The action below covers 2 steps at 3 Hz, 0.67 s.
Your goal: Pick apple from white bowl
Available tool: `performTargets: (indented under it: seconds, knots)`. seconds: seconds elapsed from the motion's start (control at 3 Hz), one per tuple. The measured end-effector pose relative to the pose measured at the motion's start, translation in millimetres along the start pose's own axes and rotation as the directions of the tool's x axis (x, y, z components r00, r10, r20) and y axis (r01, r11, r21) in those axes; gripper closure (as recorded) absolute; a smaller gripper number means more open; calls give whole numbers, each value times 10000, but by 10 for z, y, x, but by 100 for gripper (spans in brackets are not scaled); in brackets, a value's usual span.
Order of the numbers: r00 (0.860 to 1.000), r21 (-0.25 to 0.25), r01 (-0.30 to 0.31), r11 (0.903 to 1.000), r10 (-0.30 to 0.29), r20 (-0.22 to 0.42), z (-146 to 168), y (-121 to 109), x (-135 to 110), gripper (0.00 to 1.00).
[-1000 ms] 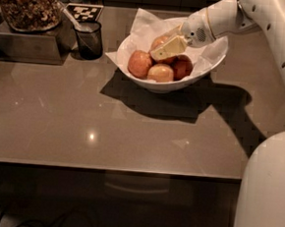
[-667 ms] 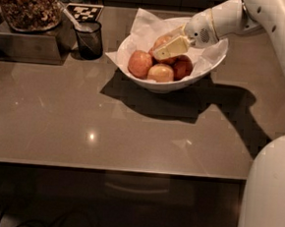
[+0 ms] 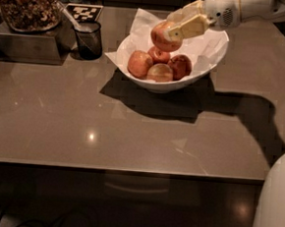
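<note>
The white bowl (image 3: 199, 78) stands on the brown table at the back centre, lined with crumpled white paper. My gripper (image 3: 176, 27) reaches in from the upper right and is shut on the apple (image 3: 163, 37), an orange-red one with a paler sheen, held above the other apples in the bowl. Several other apples stay in the bowl: an orange one (image 3: 139, 63) at left, a small red one (image 3: 159, 54), a dark red one (image 3: 180, 65) and a pale one (image 3: 160, 72) in front.
A small dark cup (image 3: 88, 40) with a spoon stands left of the bowl. A metal container topped with a jar of nuts (image 3: 25, 7) sits at the far left. A checkered marker (image 3: 84, 12) lies behind the cup. The table's front edge (image 3: 128, 169) runs across the lower frame.
My gripper was down in the bowl among the apples; it has risen with the apple in its fingers, which now hangs above the bowl.
</note>
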<state>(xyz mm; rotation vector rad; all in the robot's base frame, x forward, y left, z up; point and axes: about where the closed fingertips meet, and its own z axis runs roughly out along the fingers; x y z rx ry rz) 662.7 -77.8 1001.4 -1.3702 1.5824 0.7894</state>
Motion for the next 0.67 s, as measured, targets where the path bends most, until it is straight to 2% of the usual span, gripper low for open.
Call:
performTargets:
  seconds: [0.33,0.67]
  knots:
    - [9965,-160,673,9976,-664,515,-160,87,-311,100]
    - [9917,-296,926,9953,-895,921,-223,105,-451,100]
